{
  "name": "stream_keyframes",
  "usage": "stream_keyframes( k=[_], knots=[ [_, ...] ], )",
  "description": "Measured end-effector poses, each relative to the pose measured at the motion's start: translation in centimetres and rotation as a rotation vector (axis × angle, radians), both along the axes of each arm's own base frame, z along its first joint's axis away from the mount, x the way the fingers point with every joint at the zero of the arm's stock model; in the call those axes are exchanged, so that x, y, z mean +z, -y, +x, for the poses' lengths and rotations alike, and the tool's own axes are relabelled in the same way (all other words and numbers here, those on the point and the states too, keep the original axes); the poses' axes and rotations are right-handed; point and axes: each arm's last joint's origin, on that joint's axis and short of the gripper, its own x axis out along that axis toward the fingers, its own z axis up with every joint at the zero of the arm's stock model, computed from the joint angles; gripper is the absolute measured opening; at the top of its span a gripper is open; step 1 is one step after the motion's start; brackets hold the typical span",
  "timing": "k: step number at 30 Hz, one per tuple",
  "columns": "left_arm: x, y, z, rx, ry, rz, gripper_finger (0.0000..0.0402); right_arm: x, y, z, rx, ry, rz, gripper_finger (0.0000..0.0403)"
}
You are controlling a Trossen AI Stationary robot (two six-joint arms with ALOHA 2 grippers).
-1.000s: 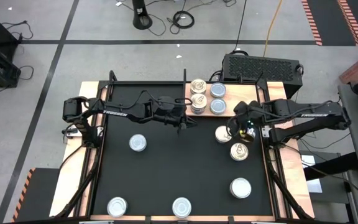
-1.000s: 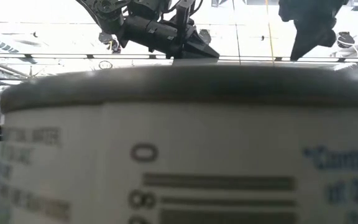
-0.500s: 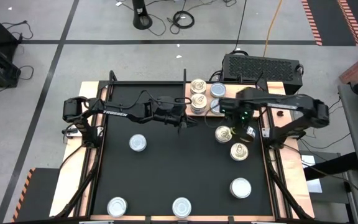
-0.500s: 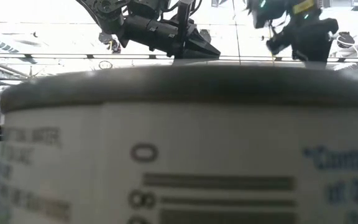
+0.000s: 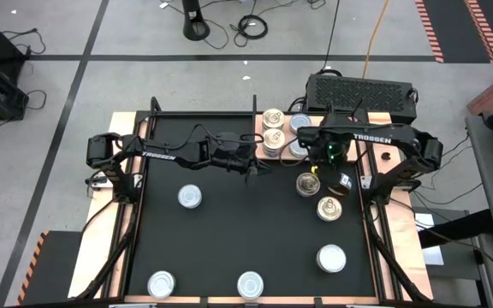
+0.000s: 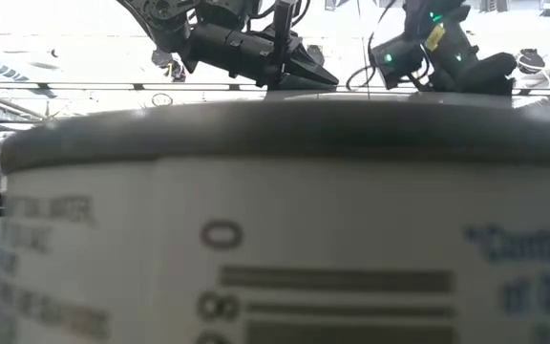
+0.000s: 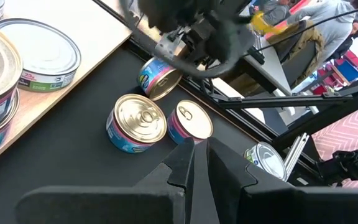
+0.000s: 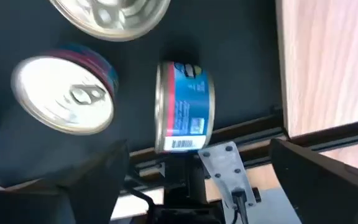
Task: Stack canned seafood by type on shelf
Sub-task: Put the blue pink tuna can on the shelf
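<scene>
Right claw (image 8: 197, 180) now open, tipped can (image 8: 184, 106) below fingers

You get even, diffuse overhead light in the high view; the black table mat (image 5: 229, 231) shows hardly any shadow and the tin tops read as bright spots against it. In the low view a can (image 6: 275, 220) sits right against the lens and fills the picture, its printing soft and out of focus, while the room behind is blown out white, so the arms above it are dark silhouettes. From the left wrist, the left gripper (image 7: 194, 165) is blurred in the foreground, the right arm beyond it is smeared, and the gold lids just ahead carry glare. The right wrist picture is soft throughout, with the wide-apart fingers (image 8: 92, 180) as dark blurs and the wooden board (image 8: 328, 62) beside them washed pale.
</scene>
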Motion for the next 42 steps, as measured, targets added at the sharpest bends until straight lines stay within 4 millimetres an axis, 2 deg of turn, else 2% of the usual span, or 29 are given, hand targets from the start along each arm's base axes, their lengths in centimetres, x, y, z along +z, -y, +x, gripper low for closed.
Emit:
stream_keyframes(
  k=[7,13,17,21,25,32,38,42],
  knots=[
    [0.0,0.0,0.0,0.003,-0.001,0.000,0.0044,-3.8,-0.3,-1.8,0.010,-0.090,0.055,0.0391],
    [0.0,-0.1,0.0,0.010,-0.002,0.002,0.0044,-5.1,-0.6,-2.1,-0.008,-0.085,0.049,0.0391],
    [0.0,-0.2,0.0,0.024,-0.003,0.006,0.0044,-5.3,-0.4,-1.8,-0.027,-0.046,0.025,0.0381],
    [0.0,-0.2,0.0,0.025,-0.003,0.006,0.0044,-5.4,-0.4,-1.7,-0.039,-0.036,0.018,0.0348],
    [0.0,-0.2,0.0,0.024,-0.003,0.006,0.0044,-5.3,-0.5,-1.7,-0.050,-0.031,0.046,0.0293],
    [0.0,-0.2,0.0,0.024,-0.003,0.007,0.0044,-5.3,-0.6,-1.7,-0.086,-0.021,0.080,0.0174],
    [0.0,-0.2,0.0,0.024,-0.003,0.007,0.0044,-4.5,-0.7,-1.9,-0.100,0.029,0.038,0.0170],
    [0.0,-0.2,0.0,0.024,-0.003,0.007,0.0044,-1.8,-1.2,-3.1,-0.132,0.123,-0.036,0.0170]
  ],
)
